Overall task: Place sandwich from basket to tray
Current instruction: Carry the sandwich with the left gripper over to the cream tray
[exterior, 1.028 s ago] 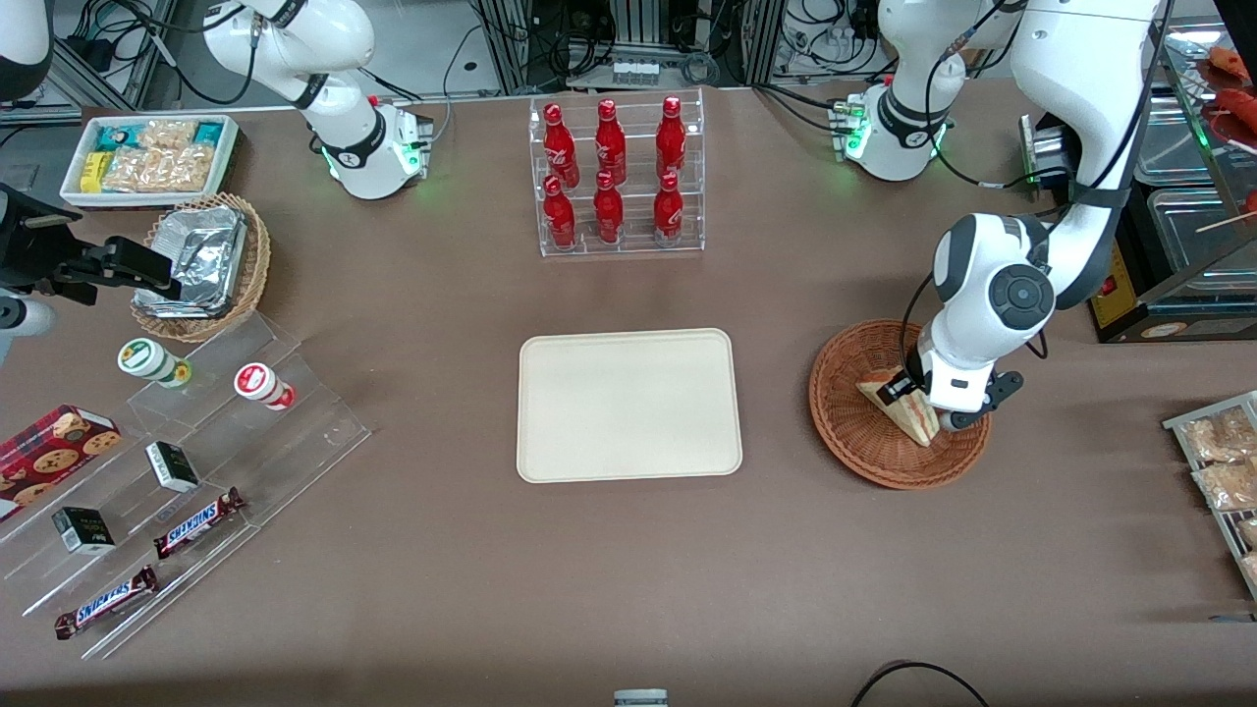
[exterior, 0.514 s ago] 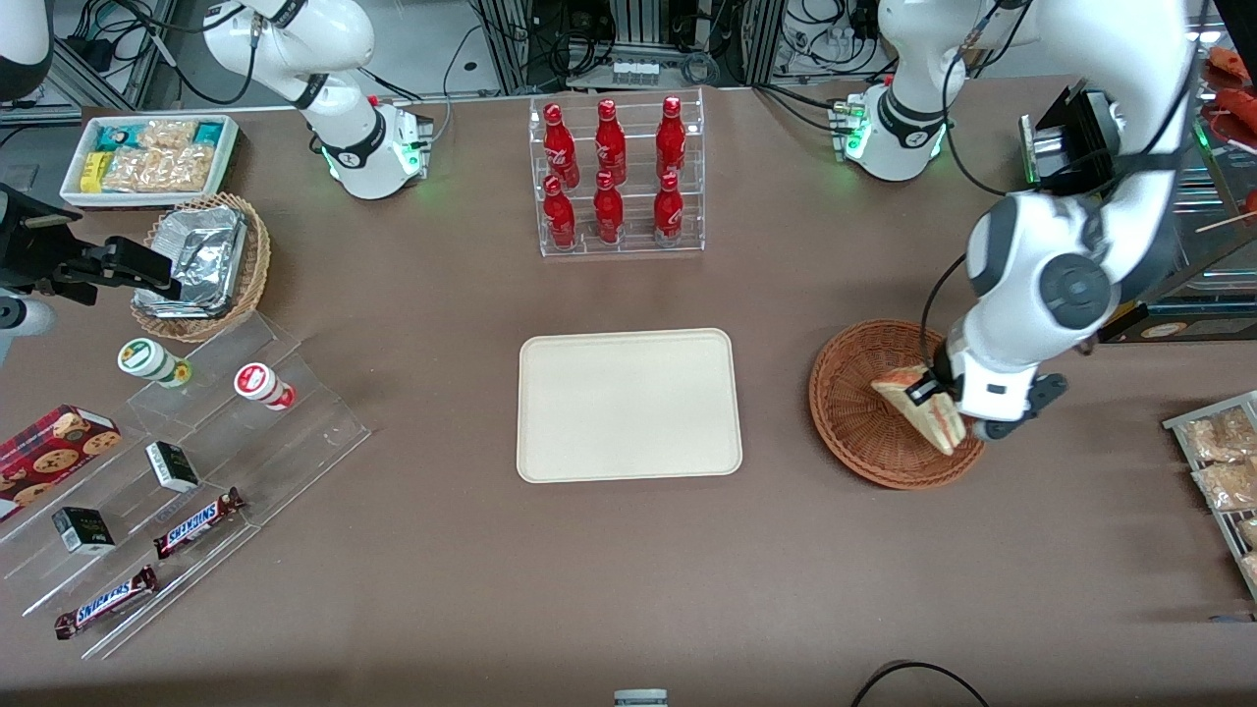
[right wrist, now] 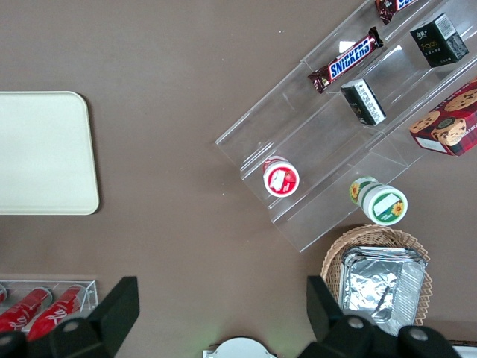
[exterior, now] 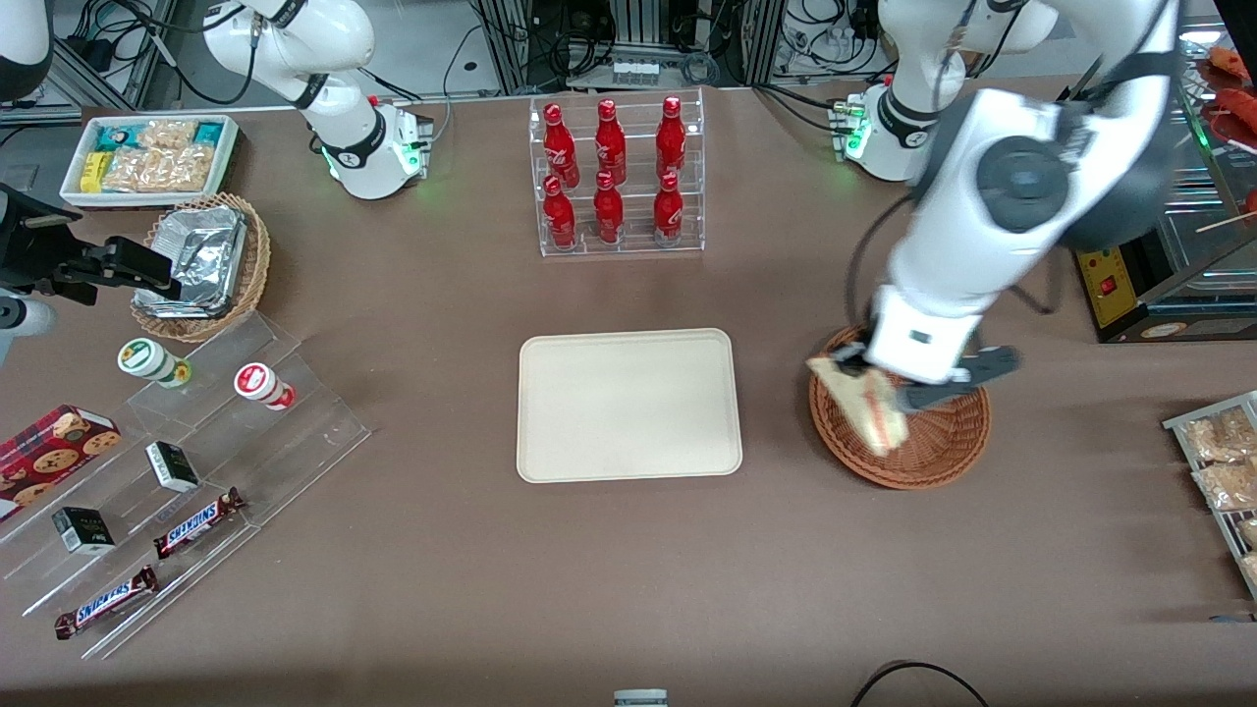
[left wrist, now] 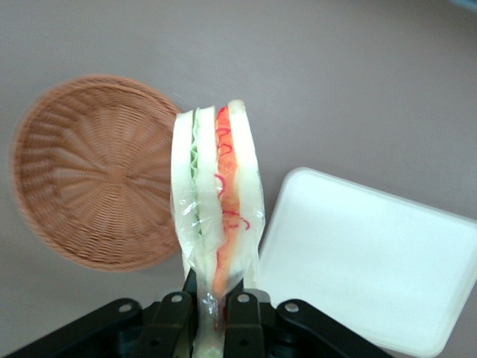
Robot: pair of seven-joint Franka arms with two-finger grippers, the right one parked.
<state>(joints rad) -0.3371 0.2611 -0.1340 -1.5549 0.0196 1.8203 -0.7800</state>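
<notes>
Candy bars [exterior: 147, 560]: lower left of the front view, on a clear stepped display stand [exterior: 187, 471], nearest the camera; small dark boxes and two round-lidded cups sit on its higher steps.
Cookie box [exterior: 54, 447]: at the left edge of the front view, beside the stand.
Tray [exterior: 628, 405]: centre of the front view, flat on the brown table [exterior: 628, 589], bare; also seen in the left wrist view [left wrist: 373, 261].
Basket [exterior: 933, 452]: right of centre in the front view, level with the tray and apart from it, toward the working arm's end; in the wrist view [left wrist: 89, 171] nothing lies in it.
Sandwich [exterior: 864, 403]: lifted clear above the basket's tray-side rim, tilted; in the wrist view [left wrist: 216, 209] its cut edge shows green, white and red layers under clear wrap.
Gripper [exterior: 889, 393]: above the basket, fingers [left wrist: 242, 313] pressed together onto the sandwich's narrow end, one on each bread face.
Foil-lined basket [exterior: 201, 265]: upper left of the front view.
Snack bin [exterior: 147, 157]: upper left corner, farther than the foil-lined basket.
Red bottles [exterior: 614, 172]: upper centre, six in a clear rack, farther than the tray.
</notes>
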